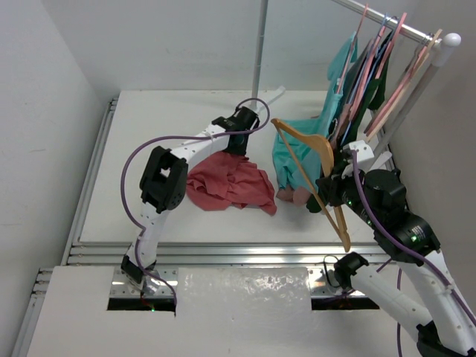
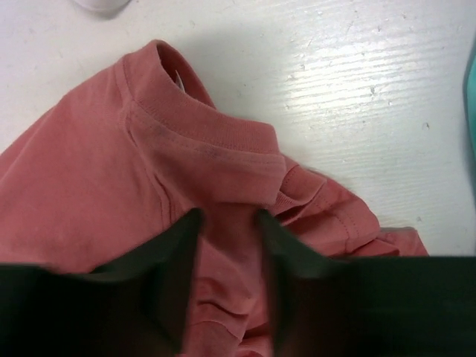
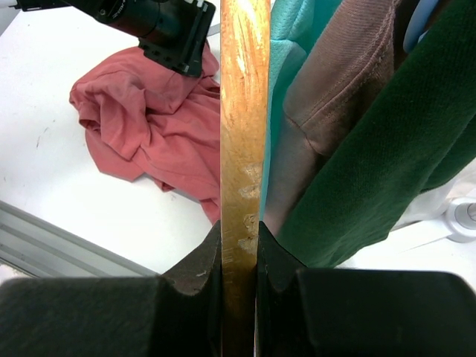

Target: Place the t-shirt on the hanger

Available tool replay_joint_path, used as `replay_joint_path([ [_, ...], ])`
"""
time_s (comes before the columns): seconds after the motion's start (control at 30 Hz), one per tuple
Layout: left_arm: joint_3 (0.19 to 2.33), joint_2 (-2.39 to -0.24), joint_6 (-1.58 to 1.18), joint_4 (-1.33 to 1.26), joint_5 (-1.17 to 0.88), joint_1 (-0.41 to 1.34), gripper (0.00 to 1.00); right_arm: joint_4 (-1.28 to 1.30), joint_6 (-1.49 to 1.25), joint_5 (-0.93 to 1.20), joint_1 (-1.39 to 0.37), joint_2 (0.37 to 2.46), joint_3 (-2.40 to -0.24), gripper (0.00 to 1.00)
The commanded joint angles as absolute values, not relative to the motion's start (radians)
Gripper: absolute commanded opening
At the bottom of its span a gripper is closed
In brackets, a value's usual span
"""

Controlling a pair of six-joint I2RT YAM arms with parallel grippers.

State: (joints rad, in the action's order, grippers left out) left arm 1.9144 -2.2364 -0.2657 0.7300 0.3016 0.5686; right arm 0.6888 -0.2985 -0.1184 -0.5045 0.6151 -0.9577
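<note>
**T-shirt** (image 1: 230,184): crumpled heap at centre frame on the counter (image 1: 149,134), collar (image 2: 201,126) exposed.
**Hanger** (image 3: 244,111): held aloft right of centre, apart from the shirt. Right fingers (image 3: 201,275) are clamped on its wooden bar.
**Left fingers** (image 2: 178,253): parted, straddling cloth just below the collar, apparently not pinching.
**Status:** early, nothing threaded.
**Outstanding:** grip collar, lift, feed hanger through.
</note>
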Motion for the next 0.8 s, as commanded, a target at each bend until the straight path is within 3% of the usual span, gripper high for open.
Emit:
replay_joint_path([
  [0.0, 1.921, -2.218, -0.271, 0.716, 0.324, 0.56, 0.29, 0.614, -0.287, -0.109, -0.502, 0.615, -0.962, 0.0],
  [0.13, 1.902, -2.215, -0.272, 0.706, 0.327, 0.552, 0.26, 0.611, -0.285, -0.103, -0.502, 0.624, -0.963, 0.0],
  [0.27, 1.872, -2.226, -0.275, 0.696, 0.298, 0.545, 0.48, 0.611, -0.285, -0.103, -0.502, 0.626, -0.963, 0.0],
  [0.33, 1.843, -2.22, -0.276, 0.669, 0.275, 0.545, 0.54, 0.607, -0.285, -0.101, -0.502, 0.63, -0.963, 0.0],
  [0.37, 1.836, -2.214, -0.276, 0.66, 0.256, 0.545, 0.51, 0.606, -0.285, -0.098, -0.502, 0.637, -0.963, 0.0],
  [0.4, 1.83, -2.212, -0.276, 0.647, 0.252, 0.545, 0.42, 0.606, -0.285, -0.095, -0.502, 0.638, -0.963, 0.0],
  [0.43, 1.827, -2.21, -0.276, 0.647, 0.253, 0.545, 0.23, 0.606, -0.285, -0.095, -0.502, 0.641, -0.966, 0.0],
  [0.53, 1.832, -2.201, -0.285, 0.658, 0.27, 0.545, 0.03, 0.606, -0.287, -0.097, -0.502, 0.644, -0.966, 0.0],
  [0.77, 1.827, -2.07, -0.279, 0.69, 0.311, 0.564, 0.01, 0.6, -0.287, -0.084, -0.502, 0.655, -0.96, 0.0],
])
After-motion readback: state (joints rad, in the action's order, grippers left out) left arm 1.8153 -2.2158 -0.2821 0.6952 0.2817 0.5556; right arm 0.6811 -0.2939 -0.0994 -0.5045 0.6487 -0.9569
